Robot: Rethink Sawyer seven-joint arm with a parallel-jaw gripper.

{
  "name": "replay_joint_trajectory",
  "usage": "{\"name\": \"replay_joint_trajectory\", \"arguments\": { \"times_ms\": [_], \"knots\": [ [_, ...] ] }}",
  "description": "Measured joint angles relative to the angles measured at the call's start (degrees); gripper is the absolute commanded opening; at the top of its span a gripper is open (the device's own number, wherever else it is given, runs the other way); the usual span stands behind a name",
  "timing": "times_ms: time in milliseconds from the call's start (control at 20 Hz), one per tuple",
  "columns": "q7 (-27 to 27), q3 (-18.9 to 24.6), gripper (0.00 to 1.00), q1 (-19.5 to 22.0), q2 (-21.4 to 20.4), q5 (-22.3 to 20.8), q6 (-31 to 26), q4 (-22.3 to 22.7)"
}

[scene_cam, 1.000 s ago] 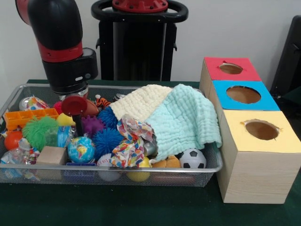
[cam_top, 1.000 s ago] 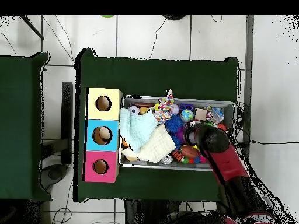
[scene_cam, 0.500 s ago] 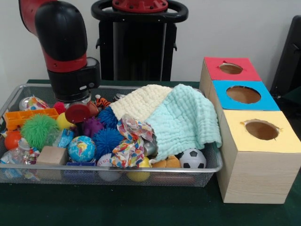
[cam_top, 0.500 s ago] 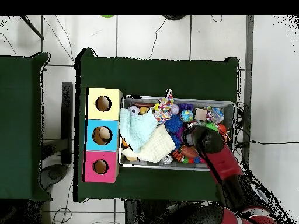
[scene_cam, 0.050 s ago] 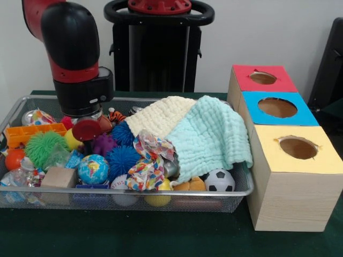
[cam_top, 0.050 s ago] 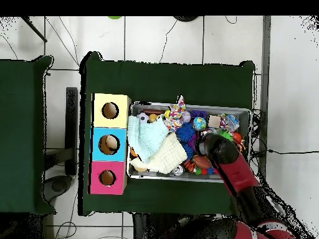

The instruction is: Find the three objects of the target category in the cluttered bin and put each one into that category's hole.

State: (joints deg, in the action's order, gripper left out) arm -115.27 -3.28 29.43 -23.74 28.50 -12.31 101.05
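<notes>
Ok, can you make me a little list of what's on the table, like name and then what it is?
bin: wire mesh basket packed with toys
cloths: cream cloth and mint cloth draped over the bin's right half
balls: soccer ball, globe ball, blue spiky ball
boxes: wooden box with red, blue and yellow tops, one hole each
arm: over the bin's left part, a red disc under it
gripper: fingers hidden

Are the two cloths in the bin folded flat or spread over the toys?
Spread. The cream cloth and the mint cloth drape loosely over the toys at the bin's box end, bulging, not folded.
</notes>
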Motion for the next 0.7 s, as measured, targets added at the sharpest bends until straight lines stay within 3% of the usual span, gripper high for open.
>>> {"name": "replay_joint_trajectory", "arguments": {
  "times_ms": [300, 350, 700],
  "knots": [
    [0.0, -1.22, 0.0, -1.1, -0.3, 0.0, 0.0, -0.04],
    [0.0, -2.15, 1.0, -1.95, -0.3, -0.01, 0.0, -0.13],
    [0.0, -5.02, 1.0, -4.71, -0.31, -0.02, -0.39, -1.12]
  ]
}}
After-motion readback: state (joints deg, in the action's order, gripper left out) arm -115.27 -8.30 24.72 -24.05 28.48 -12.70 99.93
